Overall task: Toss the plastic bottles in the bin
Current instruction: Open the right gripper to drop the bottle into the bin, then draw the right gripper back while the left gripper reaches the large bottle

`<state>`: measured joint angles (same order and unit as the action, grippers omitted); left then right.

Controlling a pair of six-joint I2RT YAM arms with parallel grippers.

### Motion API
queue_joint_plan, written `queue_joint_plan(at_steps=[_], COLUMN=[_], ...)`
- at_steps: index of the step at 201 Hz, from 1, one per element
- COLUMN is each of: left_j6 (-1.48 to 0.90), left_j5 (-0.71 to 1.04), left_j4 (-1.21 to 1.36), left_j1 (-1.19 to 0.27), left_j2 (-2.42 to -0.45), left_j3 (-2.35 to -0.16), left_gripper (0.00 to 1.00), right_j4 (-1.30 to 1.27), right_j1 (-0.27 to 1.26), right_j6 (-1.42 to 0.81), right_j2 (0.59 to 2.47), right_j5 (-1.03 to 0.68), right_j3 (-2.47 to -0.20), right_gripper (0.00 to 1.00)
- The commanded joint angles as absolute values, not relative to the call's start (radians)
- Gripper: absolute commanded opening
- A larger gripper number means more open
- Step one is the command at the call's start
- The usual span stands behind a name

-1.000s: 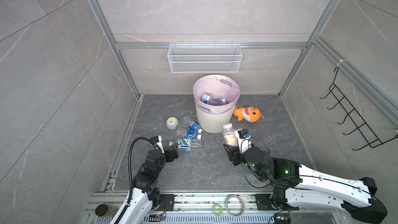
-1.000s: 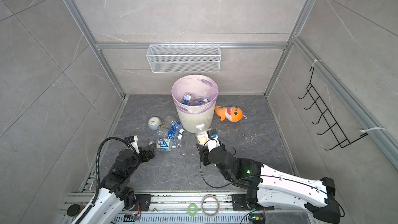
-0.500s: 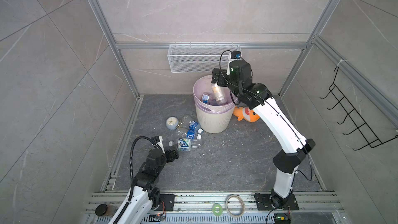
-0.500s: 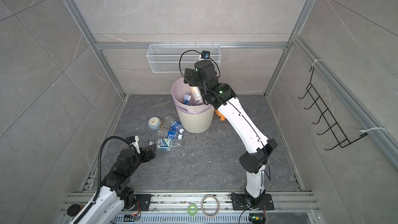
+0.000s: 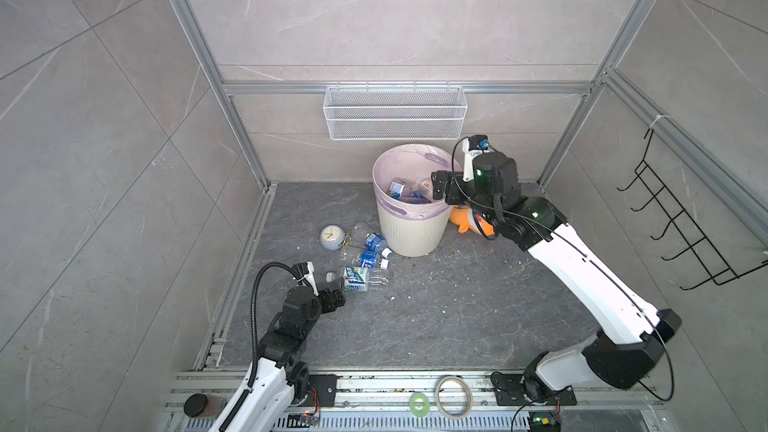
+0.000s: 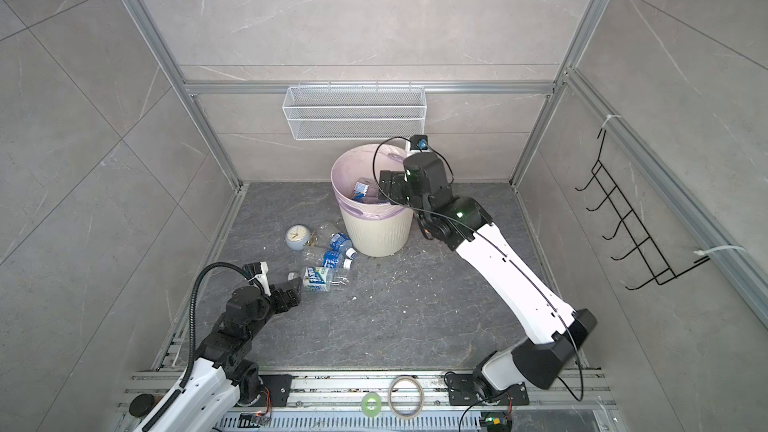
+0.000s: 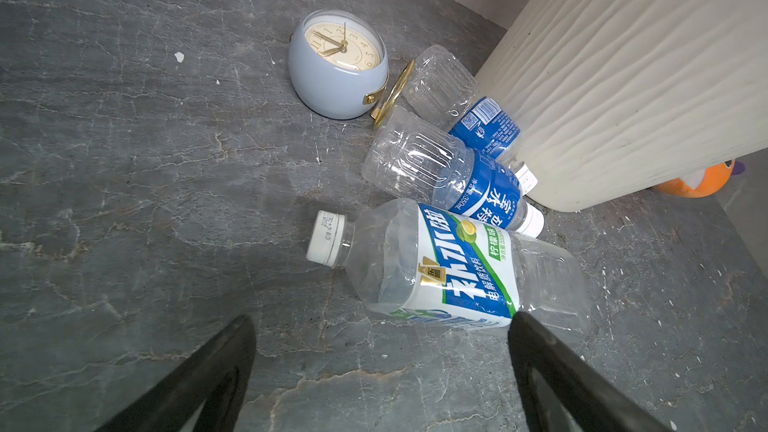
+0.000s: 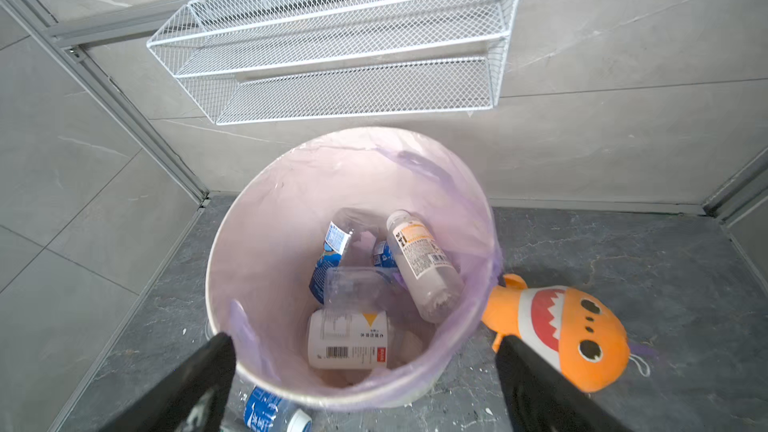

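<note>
Bottles on the floor: three clear plastic bottles lie on their sides on the grey stone floor, all just left of the bin's base.
Green-label bottle: the clear bottle with a white, blue and green label [image 7: 465, 272] and a white cap lies farthest from the bin of the three, its cap pointing away from it.
Blue-label bottles: two clear bottles with blue labels; one [image 7: 449, 176] lies near the bin's base, the second [image 7: 461, 105] lies right against the bin's wall.
Bottles in the bin: at least four show in the right wrist view, among them a white-labelled one with a barcode [image 8: 349, 338] and a slim one with an orange-and-white label [image 8: 424, 263]; the pile hides any beneath.
Bin: one round cream-white ribbed plastic wastebasket [image 5: 411, 230] with a pale lilac bag liner stands upright near the back wall.
Left gripper: the left gripper [image 5: 332, 290] sits low, left of the bin, jaws spread wide and holding nothing, just short of the green-label bottle.
Right gripper: the right gripper [image 5: 439, 185] hangs over the bin's right rim, jaws spread wide, nothing between them.
Clock: one round pale-blue clock [image 5: 331, 237] rests left of the bin, beyond the bottles.
Toy: one orange plush shark [image 8: 561, 334] lies right of the bin.
Basket: one white wire mesh basket [image 5: 395, 112] hangs on the wall above the bin.
</note>
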<state>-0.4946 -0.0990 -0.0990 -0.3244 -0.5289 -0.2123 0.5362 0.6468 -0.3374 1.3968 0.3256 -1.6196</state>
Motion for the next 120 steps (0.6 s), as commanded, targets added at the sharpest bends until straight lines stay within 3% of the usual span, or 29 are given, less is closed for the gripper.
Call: queue_joint_plan(at_steps=[1, 65, 120], left_j6=[-0.472, -0.452, -0.458], left_j5=[-0.1, -0.059, -0.021], left_j4=[-0.057, -0.042, -0.017], left_j1=[-0.318, -0.318, -0.319], left_j2=[-0.534, -0.592, -0.728], left_j3=[-0.242, -0.266, -0.331], left_gripper=[0.99, 1.0, 1.0], right_j4=[0.494, 0.495, 0.546], right_j1=[0.651, 0.658, 0.673], right_j6=[-0.373, -0.44, -0.483], right_j2=[1.301, 0.989, 0.808], right_j5=[0.288, 0.264, 0.233], right_j3=[-1.462, -0.954, -0.689], right_gripper=[0.99, 0.99, 0.99])
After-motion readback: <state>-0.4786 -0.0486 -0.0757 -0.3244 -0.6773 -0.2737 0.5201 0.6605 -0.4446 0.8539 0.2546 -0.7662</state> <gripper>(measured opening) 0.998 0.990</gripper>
